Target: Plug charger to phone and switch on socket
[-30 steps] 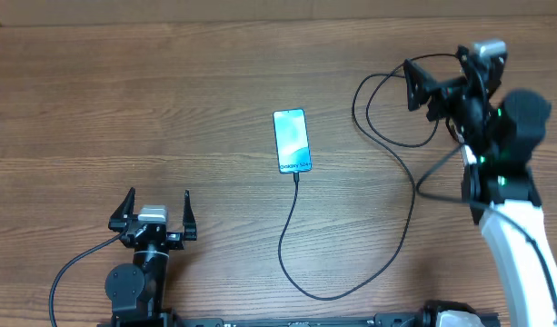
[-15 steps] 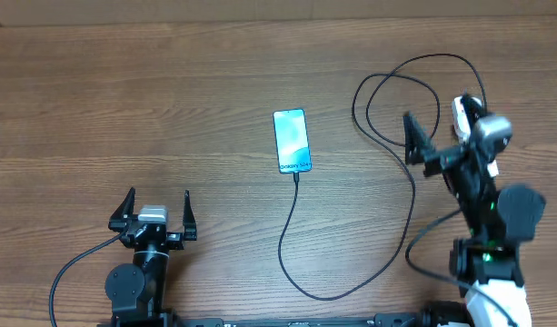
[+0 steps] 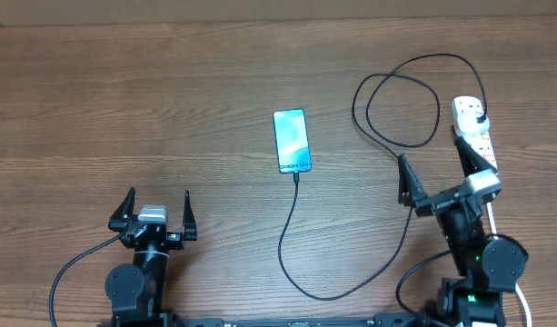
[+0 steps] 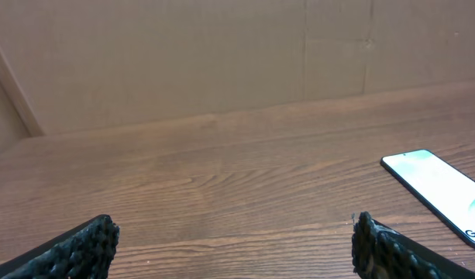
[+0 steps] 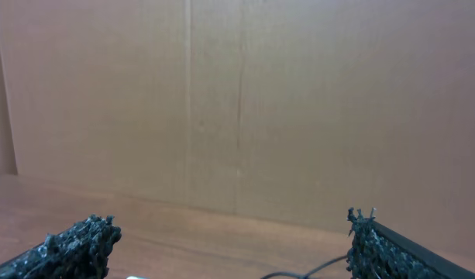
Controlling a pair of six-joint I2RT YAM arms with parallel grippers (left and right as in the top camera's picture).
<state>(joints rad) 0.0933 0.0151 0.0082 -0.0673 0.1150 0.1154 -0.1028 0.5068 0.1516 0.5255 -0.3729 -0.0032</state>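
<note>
While charger (image 3: pixel 282 245) touches phone (image 3: pixel 292 141) | left gripper (image 3: pixel 158 195), right gripper (image 3: pixel 430 145) spread, empty | socket (image 3: pixel 463 109) beside right

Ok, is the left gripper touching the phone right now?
No, the left gripper is open and empty, clearly apart from the phone, which lies off to its right.

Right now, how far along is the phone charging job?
Looks done: the charger meets the phone at its near end, and its plug appears seated in the socket. In hand: nothing; the left gripper and right gripper are open, empty. Left: switching the socket on; its state is too small to tell.
</note>
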